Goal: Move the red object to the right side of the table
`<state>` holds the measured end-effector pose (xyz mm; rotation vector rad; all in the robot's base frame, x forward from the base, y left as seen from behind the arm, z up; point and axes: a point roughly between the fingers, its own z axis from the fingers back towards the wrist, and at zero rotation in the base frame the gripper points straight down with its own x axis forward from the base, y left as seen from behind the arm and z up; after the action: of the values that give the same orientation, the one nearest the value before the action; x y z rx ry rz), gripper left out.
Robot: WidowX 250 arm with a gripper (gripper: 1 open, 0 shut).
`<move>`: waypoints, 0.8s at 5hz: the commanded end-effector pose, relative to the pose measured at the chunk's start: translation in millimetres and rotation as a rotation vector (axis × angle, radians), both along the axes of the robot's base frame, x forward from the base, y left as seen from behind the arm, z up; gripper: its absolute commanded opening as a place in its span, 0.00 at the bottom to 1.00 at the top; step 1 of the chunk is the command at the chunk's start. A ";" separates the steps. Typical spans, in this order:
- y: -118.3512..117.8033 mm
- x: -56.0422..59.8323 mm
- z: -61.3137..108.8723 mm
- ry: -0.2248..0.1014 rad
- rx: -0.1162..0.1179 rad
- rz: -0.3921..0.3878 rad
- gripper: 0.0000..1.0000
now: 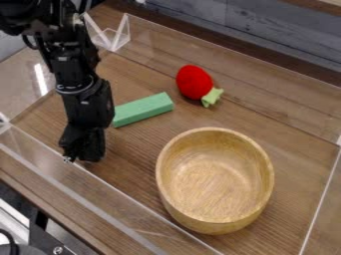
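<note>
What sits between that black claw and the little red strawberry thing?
In the camera view, the green block lies on the table between the shut gripper and the red object.

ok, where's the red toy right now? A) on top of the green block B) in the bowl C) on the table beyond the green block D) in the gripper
C: the red toy lies on the table, apart from the gripper, the bowl and the green block.

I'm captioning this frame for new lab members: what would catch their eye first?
The red strawberry toy stands out at the back of the wood-grain table. A large empty wooden bowl fills the front right. At left, the black gripper points down, shut on nothing, beside the green block.
</note>
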<state>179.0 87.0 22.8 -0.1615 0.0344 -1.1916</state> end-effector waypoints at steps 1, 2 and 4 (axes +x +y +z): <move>1.0 15.2 24.5 -0.059 0.029 0.015 0.00; -6.9 27.8 47.5 -0.085 0.042 0.045 0.00; -62.7 83.3 65.3 -0.115 0.051 0.062 0.00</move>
<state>253.7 22.4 75.8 -0.0799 0.0041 -1.1393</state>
